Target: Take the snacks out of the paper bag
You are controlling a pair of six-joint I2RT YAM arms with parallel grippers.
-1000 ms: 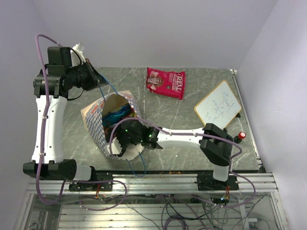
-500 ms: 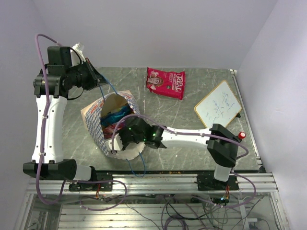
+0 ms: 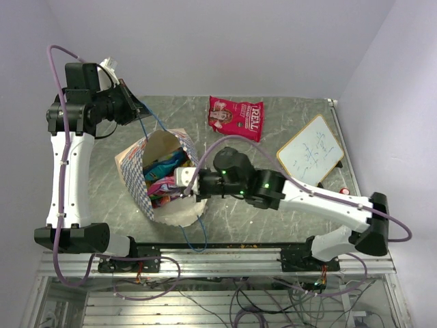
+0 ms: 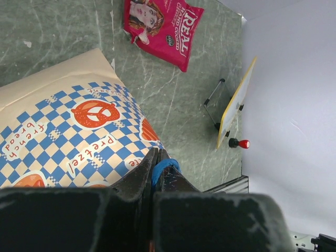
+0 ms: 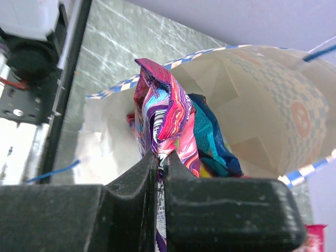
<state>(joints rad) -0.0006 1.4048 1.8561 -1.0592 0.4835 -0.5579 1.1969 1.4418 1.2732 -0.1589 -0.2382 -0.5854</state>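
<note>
The paper bag (image 3: 134, 175) lies on its side with its mouth toward the table's near edge, and its checkered face (image 4: 68, 131) shows at the lower left of the left wrist view. My left gripper (image 3: 138, 109) is raised above the bag's far end, shut on the blue cord handle (image 4: 166, 167). My right gripper (image 3: 184, 186) is at the bag's mouth, shut on a purple-and-pink snack packet (image 5: 165, 113) that it holds up in front of the opening. A blue packet (image 5: 215, 142) and other snacks lie inside behind it. The crimson "REAL" bag (image 3: 237, 116) lies flat on the table beyond the paper bag.
A small whiteboard (image 3: 311, 150) stands propped at the right side of the table, with a red button (image 4: 242, 143) near its foot. A loose blue cord (image 3: 194, 236) trails from the bag's mouth over the table's near edge. The aluminium rail runs along the front.
The right gripper has shut on the purple-and-pink packet and drawn back out of the bag's mouth; its arm has swung right and stretched out. The left gripper still holds the handle.
</note>
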